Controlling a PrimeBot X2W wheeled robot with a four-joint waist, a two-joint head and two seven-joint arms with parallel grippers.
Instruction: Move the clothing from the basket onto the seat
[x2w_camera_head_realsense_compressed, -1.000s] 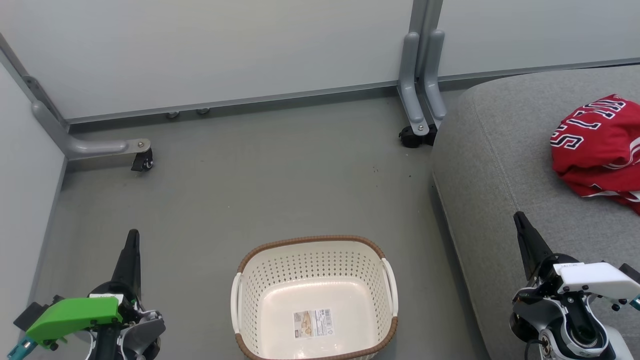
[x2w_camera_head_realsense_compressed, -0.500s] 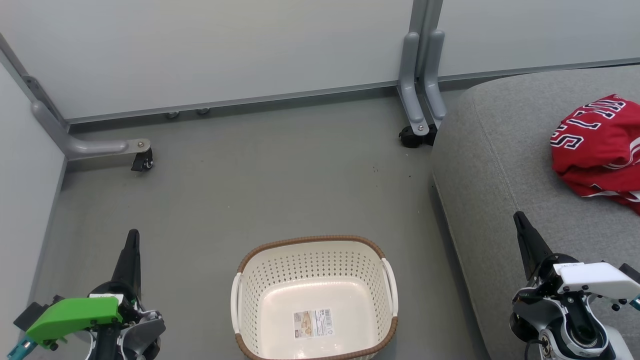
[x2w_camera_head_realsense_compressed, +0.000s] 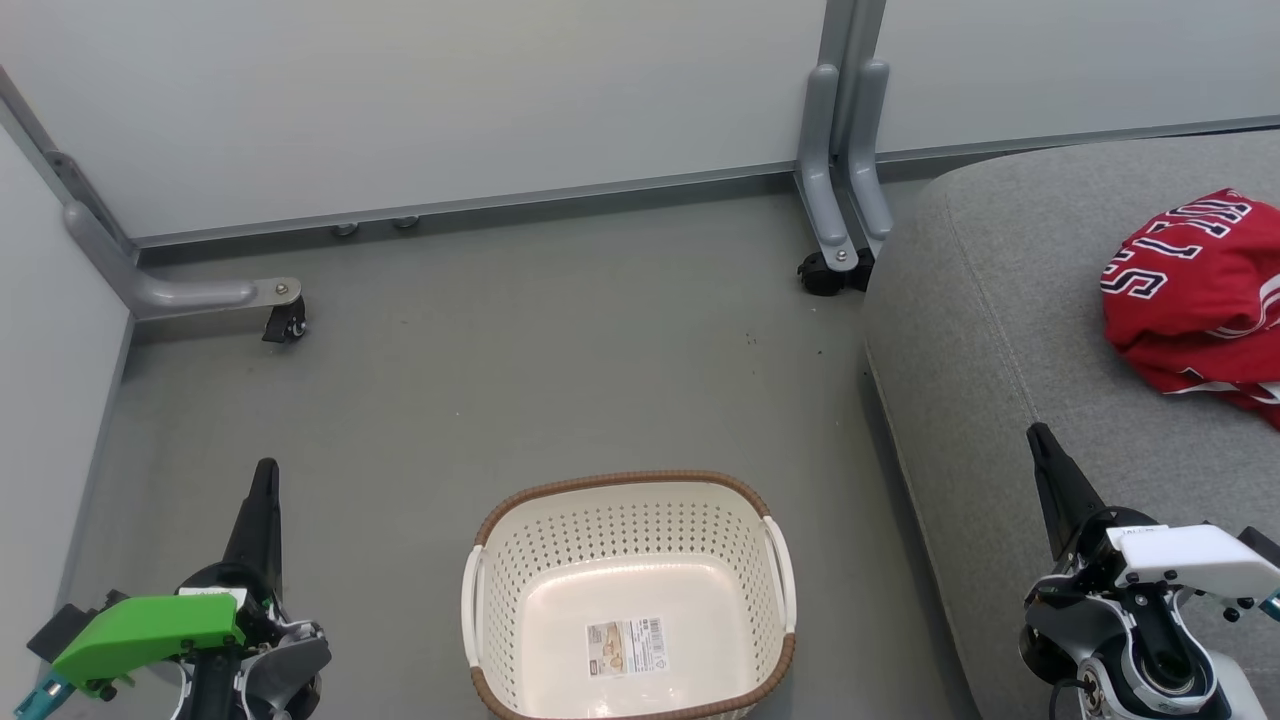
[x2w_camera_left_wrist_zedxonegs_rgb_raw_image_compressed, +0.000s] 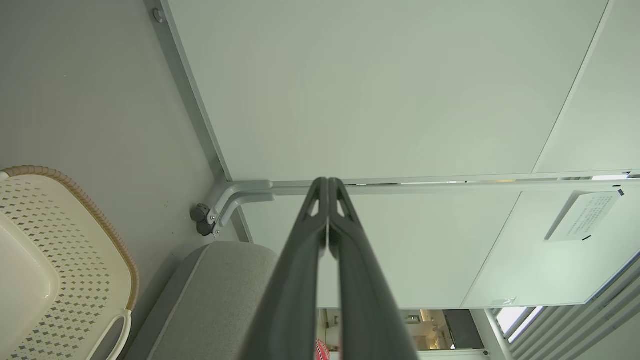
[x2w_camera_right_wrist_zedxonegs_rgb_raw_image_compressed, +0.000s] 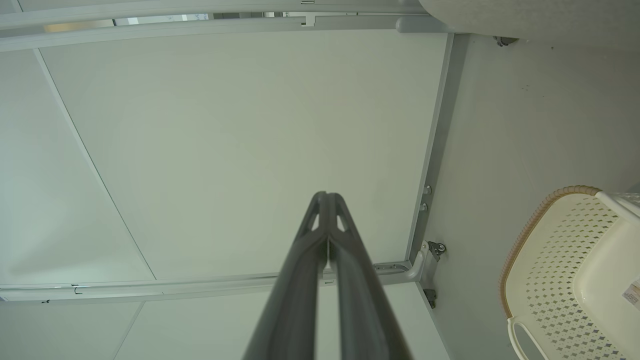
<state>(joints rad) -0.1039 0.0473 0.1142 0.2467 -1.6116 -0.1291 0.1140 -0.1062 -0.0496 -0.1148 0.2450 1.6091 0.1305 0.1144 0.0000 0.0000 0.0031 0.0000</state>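
Bright red fabric clothing (x2w_camera_head_realsense_compressed: 1195, 290) with white trim and block letters lies crumpled on large grey upholstered seat (x2w_camera_head_realsense_compressed: 1000, 330). Cream perforated plastic basket (x2w_camera_head_realsense_compressed: 620, 478) with brown rim sits on grey floor (x2w_camera_head_realsense_compressed: 560, 360) beside seat. Left gripper (x2w_camera_head_realsense_compressed: 265, 470) and right gripper (x2w_camera_head_realsense_compressed: 1038, 435): fingers pressed together, closed

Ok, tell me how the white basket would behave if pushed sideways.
The basket looks empty, thin and perforated, so probably light. On the smooth floor it would likely slide rather than tip, being wide and low.

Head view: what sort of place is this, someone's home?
Probably a test bay, not a home: pale partition panels on castor feet fence a grey floor, with a grey seat and a laundry basket staged inside.
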